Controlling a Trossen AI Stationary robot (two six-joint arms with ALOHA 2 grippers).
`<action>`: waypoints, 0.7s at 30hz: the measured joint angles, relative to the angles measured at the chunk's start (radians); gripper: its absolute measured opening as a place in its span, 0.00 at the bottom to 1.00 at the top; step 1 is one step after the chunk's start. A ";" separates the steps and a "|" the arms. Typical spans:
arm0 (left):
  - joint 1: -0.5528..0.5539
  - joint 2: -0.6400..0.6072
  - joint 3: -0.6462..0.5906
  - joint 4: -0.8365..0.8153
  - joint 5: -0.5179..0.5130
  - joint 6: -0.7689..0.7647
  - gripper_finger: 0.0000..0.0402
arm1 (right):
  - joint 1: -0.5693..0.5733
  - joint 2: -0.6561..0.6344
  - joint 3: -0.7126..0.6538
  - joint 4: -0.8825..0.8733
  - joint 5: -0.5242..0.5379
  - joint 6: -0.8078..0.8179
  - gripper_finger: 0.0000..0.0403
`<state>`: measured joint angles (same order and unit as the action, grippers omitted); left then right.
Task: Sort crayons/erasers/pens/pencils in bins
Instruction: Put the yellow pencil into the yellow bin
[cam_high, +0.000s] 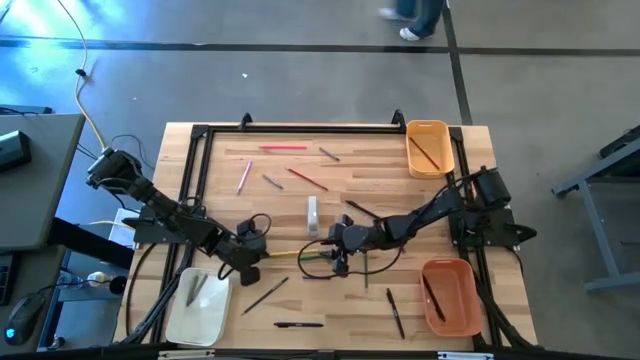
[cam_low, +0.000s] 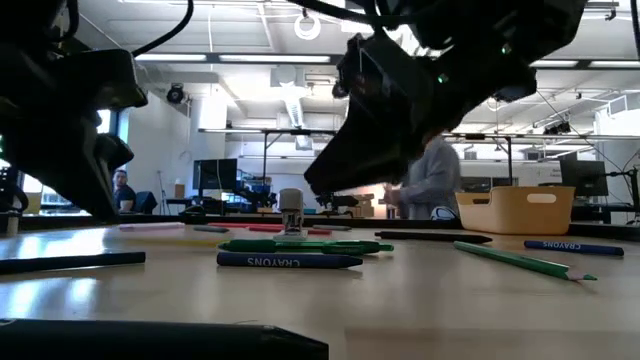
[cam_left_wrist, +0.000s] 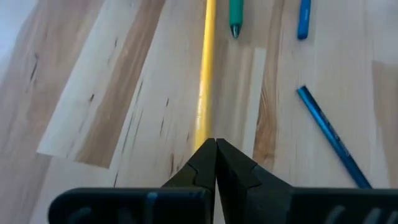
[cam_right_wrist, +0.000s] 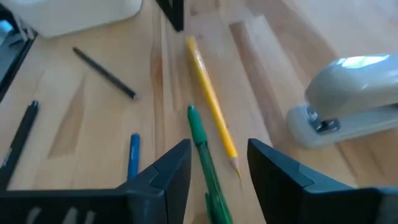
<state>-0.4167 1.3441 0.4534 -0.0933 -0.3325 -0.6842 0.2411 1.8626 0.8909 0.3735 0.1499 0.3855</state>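
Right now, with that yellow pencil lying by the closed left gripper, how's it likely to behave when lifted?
The yellow pencil looks thin, straight and stiff, so it probably won't droop. If the left gripper held only its end, it might pivot or slip. If dropped, it would likely roll.

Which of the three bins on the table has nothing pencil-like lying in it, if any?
None: the yellow-orange bin, the orange bin and the cream-white bin each hold at least one slim stick.

Yellow pencil (cam_left_wrist: 205, 74): near end hidden under closed left gripper (cam_left_wrist: 216, 144) fingertips in left wrist view; far end cut by frame edge. Green pen (cam_right_wrist: 208, 165): lower part runs out of right wrist view between the parted fingers of the right gripper (cam_right_wrist: 219, 163). Stapler (cam_right_wrist: 348, 102) cut off at frame edge. Person (cam_low: 432, 180) in low view blurred, partly behind an arm.
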 joint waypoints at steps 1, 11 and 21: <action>0.005 0.000 0.000 0.006 0.000 0.000 0.00 | -0.002 0.010 0.000 0.005 -0.006 0.000 0.37; 0.026 -0.001 0.001 0.041 0.004 0.015 0.00 | -0.043 0.080 0.007 0.026 -0.030 0.006 0.37; 0.043 -0.001 0.001 0.013 -0.008 0.044 0.00 | -0.061 0.101 0.007 0.013 -0.070 -0.091 0.29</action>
<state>-0.3739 1.3430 0.4545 -0.0802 -0.3406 -0.6404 0.1799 1.9637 0.8976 0.3867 0.0801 0.2945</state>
